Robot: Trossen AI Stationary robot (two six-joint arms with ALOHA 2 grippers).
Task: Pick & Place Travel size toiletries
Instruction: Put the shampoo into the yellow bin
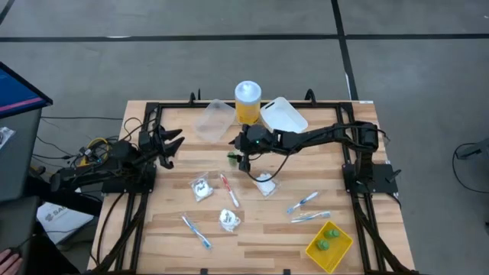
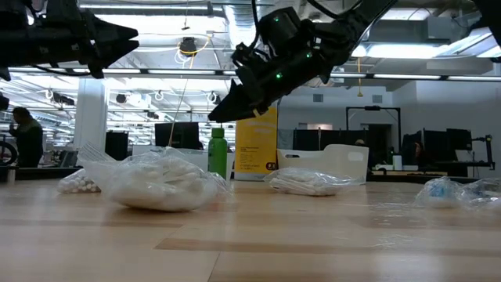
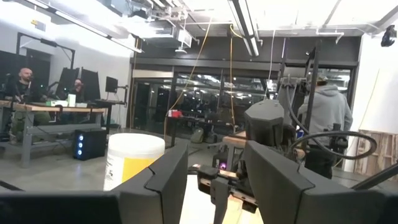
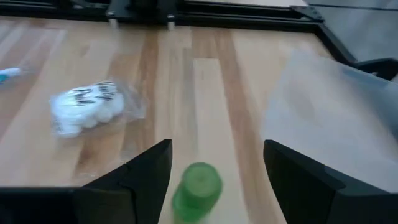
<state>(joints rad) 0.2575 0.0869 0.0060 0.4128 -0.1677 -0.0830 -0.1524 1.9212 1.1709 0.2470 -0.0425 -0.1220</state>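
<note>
Right tool [image 1: 243, 159] hangs with jaws spread wide above an upright green bottle [image 4: 198, 188] standing free on the desk [image 1: 260, 229] between its fingers, untouched; left tool [image 1: 170, 145] open, idle at desk's left.

Grey floor [image 1: 229, 19] with dark seams. Wooden table [image 1: 260, 229]. Ceiling strip lights [image 3: 242, 25]. Glass wall [image 3: 186, 99]. Desks with monitors [image 3: 87, 84].
</note>
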